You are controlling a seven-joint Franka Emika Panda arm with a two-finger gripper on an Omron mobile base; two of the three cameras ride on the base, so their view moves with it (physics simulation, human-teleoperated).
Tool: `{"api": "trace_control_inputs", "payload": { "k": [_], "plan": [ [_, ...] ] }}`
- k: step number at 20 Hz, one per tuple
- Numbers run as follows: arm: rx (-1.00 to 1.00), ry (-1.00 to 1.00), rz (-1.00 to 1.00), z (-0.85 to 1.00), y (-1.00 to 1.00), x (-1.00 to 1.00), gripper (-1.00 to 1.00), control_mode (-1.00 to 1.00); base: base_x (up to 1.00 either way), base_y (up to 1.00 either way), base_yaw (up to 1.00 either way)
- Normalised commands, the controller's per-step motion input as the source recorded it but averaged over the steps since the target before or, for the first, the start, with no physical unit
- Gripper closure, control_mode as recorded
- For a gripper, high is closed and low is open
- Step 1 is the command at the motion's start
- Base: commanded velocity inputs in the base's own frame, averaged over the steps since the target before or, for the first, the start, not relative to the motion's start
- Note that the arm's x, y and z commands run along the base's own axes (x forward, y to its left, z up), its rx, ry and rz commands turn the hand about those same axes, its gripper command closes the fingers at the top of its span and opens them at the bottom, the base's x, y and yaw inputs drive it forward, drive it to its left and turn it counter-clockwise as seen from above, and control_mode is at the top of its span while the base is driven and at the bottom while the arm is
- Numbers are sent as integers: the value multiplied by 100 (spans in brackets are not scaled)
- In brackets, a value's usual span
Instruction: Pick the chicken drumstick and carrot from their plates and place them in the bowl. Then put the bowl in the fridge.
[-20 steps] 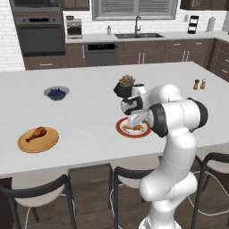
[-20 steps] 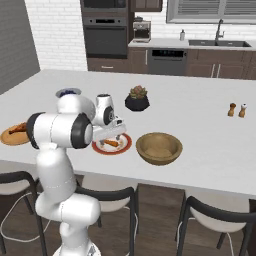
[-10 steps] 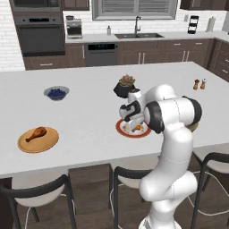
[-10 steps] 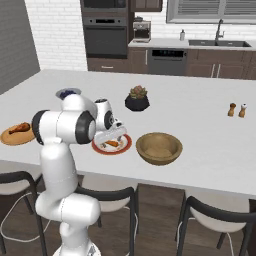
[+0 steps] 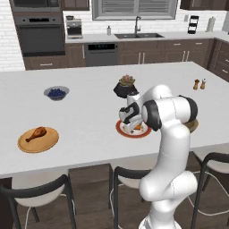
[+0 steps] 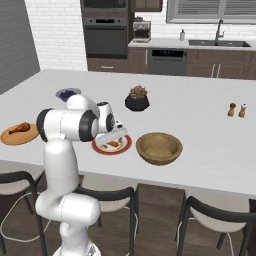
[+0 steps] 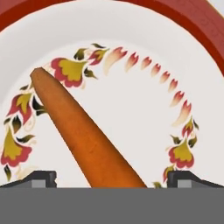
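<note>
Gripper (image 7: 111,179): released, jaws spread wide; both finger tips are seen low over the red-rimmed plate (image 7: 183,17), one either side of the carrot (image 7: 83,140), nothing grasped.
Carrot: lying on the cream centre of the red-rimmed plate; in the hand view it runs from 6 o'clock up toward 10 o'clock, thick end between the finger tips, thin end near the floral ring.
Chicken drumstick (image 5: 36,133): resting on the wooden plate (image 5: 49,142), well apart from the arm, at 9 o'clock of the red-rimmed plate in the left base view.
Bowl (image 6: 159,148): unfilled, just beside the red-rimmed plate at 3 o'clock in the right base view.
Risk, grip: the carrot is set at a slant across the jaw line (and it tapers); on closing it may be squeezed out or rolled aside.
Risk, descent: if the tips are lowered too far, the plate may be struck and shoved toward the bowl.
Risk, carry: a grip near one end may let the carrot swing and drop short of the bowl.
Writing: no brand, label or lettering can be read; the plate bears a floral pattern alone.
</note>
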Motion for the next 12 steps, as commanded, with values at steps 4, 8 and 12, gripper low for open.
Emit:
{"api": "trace_control_inputs", "payload": {
  "k": [4,8,12],
  "plan": [
    [0,0,0,-11,0,12,100,-100,0,0,0],
    [0,0,0,0,0,-1,100,-100,0,0,0],
    [0,-4,0,0,0,-3,100,-100,0,0,0]
  ]
}}
